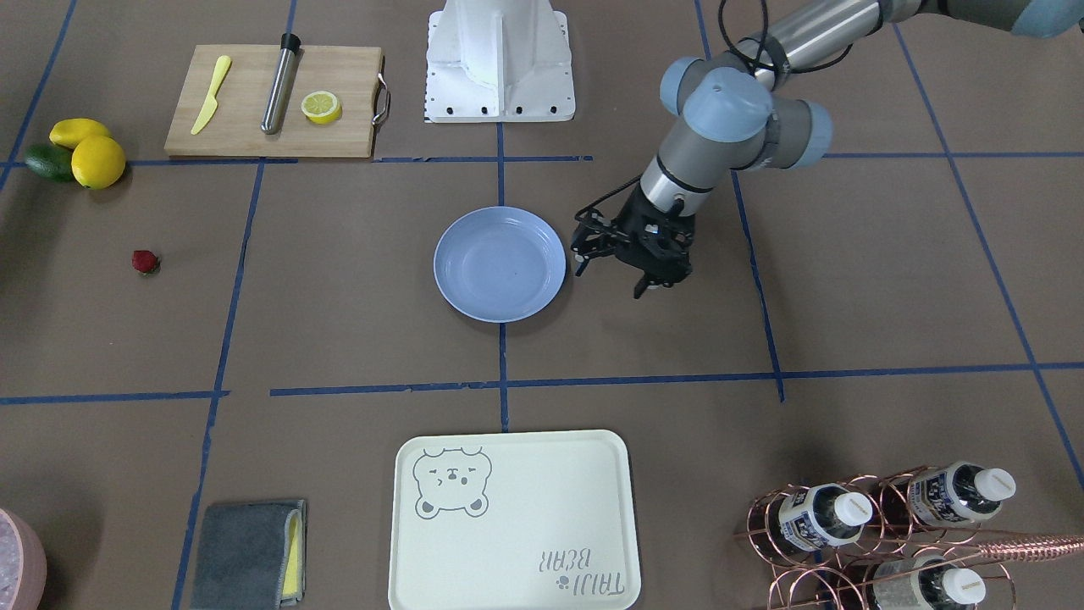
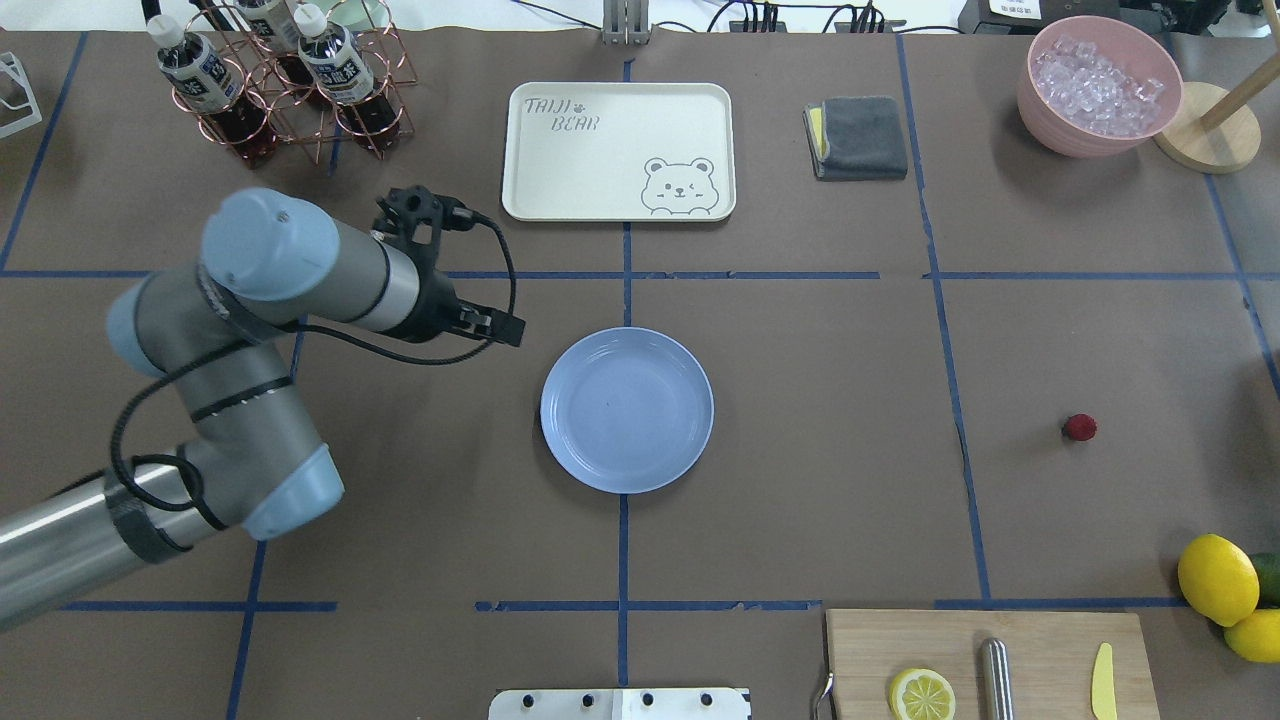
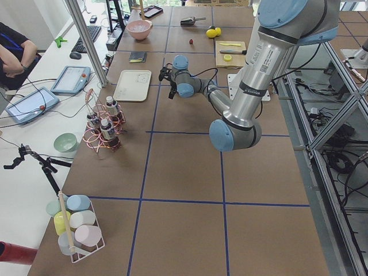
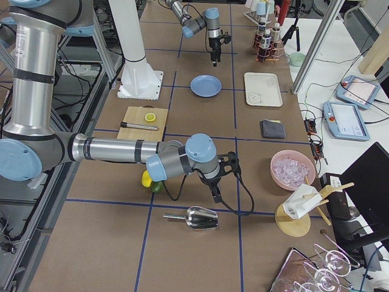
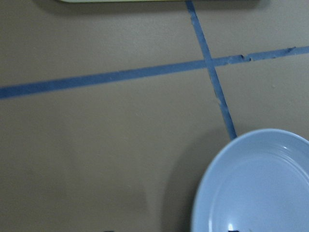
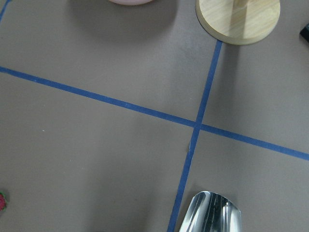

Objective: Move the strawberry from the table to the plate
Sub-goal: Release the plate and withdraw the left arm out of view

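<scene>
The strawberry (image 1: pixel 146 262) (image 2: pixel 1079 428) lies alone on the brown table (image 1: pixel 356 339), far out on the robot's right side. At the table's centre sits the light-blue plate (image 1: pixel 500 264) (image 2: pixel 627 410), with nothing on it. My left gripper (image 1: pixel 611 281) hovers just beside the plate's rim, open and empty. The left wrist view shows part of the plate (image 5: pixel 256 183). My right gripper (image 4: pixel 217 196) shows clearly only in the exterior right view, hanging over the table near a metal scoop; I cannot tell whether it is open or shut. A red speck, the strawberry (image 6: pixel 1 201), sits at the right wrist view's left edge.
A wooden cutting board (image 1: pixel 246 135) carries a lemon half, a yellow knife and a metal cylinder. Lemons (image 1: pixel 93 157) lie near the strawberry. A cream bear tray (image 1: pixel 512 521), grey cloth (image 1: pixel 246 555), bottle rack (image 1: pixel 889 525), bowl of ice (image 2: pixel 1098 85) and scoop (image 4: pixel 200 218) stand around.
</scene>
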